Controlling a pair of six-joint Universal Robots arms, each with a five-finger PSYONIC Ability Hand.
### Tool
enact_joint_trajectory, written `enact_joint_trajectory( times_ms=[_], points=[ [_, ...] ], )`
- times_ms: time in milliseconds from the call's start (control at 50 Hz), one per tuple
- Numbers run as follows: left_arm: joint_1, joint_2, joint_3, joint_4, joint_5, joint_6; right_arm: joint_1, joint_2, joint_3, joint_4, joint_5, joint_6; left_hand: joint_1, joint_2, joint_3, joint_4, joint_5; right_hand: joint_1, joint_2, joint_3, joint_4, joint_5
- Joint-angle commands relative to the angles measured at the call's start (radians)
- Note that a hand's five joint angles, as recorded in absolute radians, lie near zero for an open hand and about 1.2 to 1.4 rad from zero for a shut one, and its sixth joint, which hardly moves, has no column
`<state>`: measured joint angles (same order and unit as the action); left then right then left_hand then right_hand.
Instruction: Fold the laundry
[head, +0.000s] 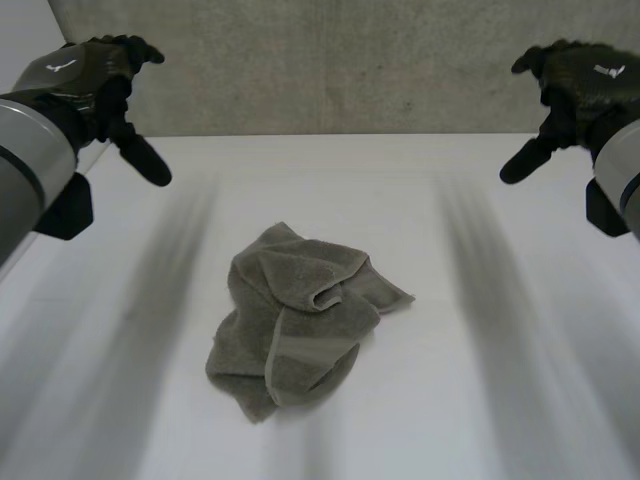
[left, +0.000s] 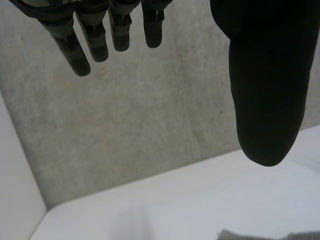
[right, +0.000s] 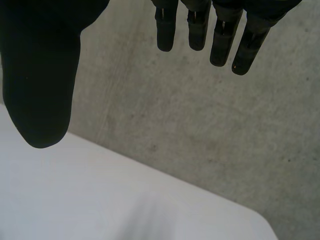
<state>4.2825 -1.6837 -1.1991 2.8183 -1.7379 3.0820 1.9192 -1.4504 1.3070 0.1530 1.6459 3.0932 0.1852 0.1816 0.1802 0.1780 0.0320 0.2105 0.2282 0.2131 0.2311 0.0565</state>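
A crumpled grey-green towel (head: 295, 320) lies mid-tabletop (head: 480, 300), well apart from both hands. Farther back, the left hand (head: 95, 75) hangs above the far-left side and the right hand (head: 575, 85) above the far-right, both released, fingers straight, holding nothing. A concrete wall (head: 340, 60) stands behind.

Pretty bare setup: a plain white counter (head: 520, 400) with a matte top, sitting up against a grey concrete-looking wall (head: 330, 60), mottled and speckled with a faint vertical seam. A white panel (left: 15, 190) meets that wall at the counter's far corner. Soft, even light.
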Motion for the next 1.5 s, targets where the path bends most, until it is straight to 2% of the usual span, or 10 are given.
enact_joint_trajectory(
  times_ms=[20, 360, 500, 600, 720, 980, 1140, 1260, 1360, 1500],
  points=[
    [0.013, -0.008, 0.067, -0.169, 0.0, -0.019, 0.001, -0.001, -0.029, 0.019, -0.014, -0.008, 0.014, 0.017, 0.019, 0.021, -0.008, -0.036, -0.054, -0.039, -0.057, -0.056],
    [0.02, -0.001, 0.02, -0.168, 0.0, -0.095, 0.001, 0.068, -0.02, 0.011, -0.104, -0.077, 0.034, 0.038, 0.039, 0.041, 0.013, -0.036, -0.054, -0.039, -0.057, -0.056],
    [0.01, -0.004, -0.108, -0.151, 0.004, -0.313, 0.003, 0.194, -0.018, 0.014, -0.253, -0.311, 0.075, 0.079, 0.08, 0.082, 0.054, -0.036, -0.054, -0.039, -0.057, -0.056],
    [-0.009, -0.016, -0.194, -0.148, 0.001, -0.35, 0.006, 0.342, -0.038, -0.033, -0.395, -0.375, 0.075, 0.079, 0.08, 0.082, 0.054, -0.036, -0.054, -0.039, -0.057, -0.056],
    [-0.165, -0.106, -0.264, -0.116, -0.005, -0.373, 0.023, 0.471, -0.052, -0.168, -0.512, -0.375, 0.078, 0.082, 0.083, 0.085, 0.057, 0.027, 0.009, 0.024, 0.006, 0.006],
    [-0.282, -0.314, -0.241, -0.013, -0.014, -0.427, 0.093, 0.643, -0.08, -0.383, -0.525, -0.32, 0.207, 0.211, 0.212, 0.215, 0.186, 0.2, 0.183, 0.198, 0.18, 0.18],
    [-0.32, -0.407, -0.174, 0.015, -0.121, -0.414, 0.147, 0.703, -0.094, -0.452, -0.52, -0.281, 0.275, 0.279, 0.28, 0.282, 0.254, 0.3, 0.282, 0.297, 0.279, 0.279],
    [-0.322, -0.459, -0.161, 0.03, -0.15, -0.399, 0.181, 0.739, -0.121, -0.492, -0.511, -0.28, 0.624, 0.628, 0.629, 0.631, 0.603, 0.459, 0.441, 0.456, 0.438, 0.438],
    [-0.32, -0.476, -0.16, 0.098, -0.169, -0.343, 0.185, 0.786, -0.192, -0.494, -0.505, -0.278, 1.172, 1.175, 1.177, 1.179, 1.15, 1.185, 1.167, 1.183, 1.165, 1.165],
    [-0.311, -0.401, -0.042, 0.2, -0.238, -0.137, 0.185, 0.783, -0.326, -0.486, -0.434, -0.277, 1.211, 1.215, 1.216, 1.218, 1.19, 1.186, 1.168, 1.183, 1.165, 1.165]
  ],
)
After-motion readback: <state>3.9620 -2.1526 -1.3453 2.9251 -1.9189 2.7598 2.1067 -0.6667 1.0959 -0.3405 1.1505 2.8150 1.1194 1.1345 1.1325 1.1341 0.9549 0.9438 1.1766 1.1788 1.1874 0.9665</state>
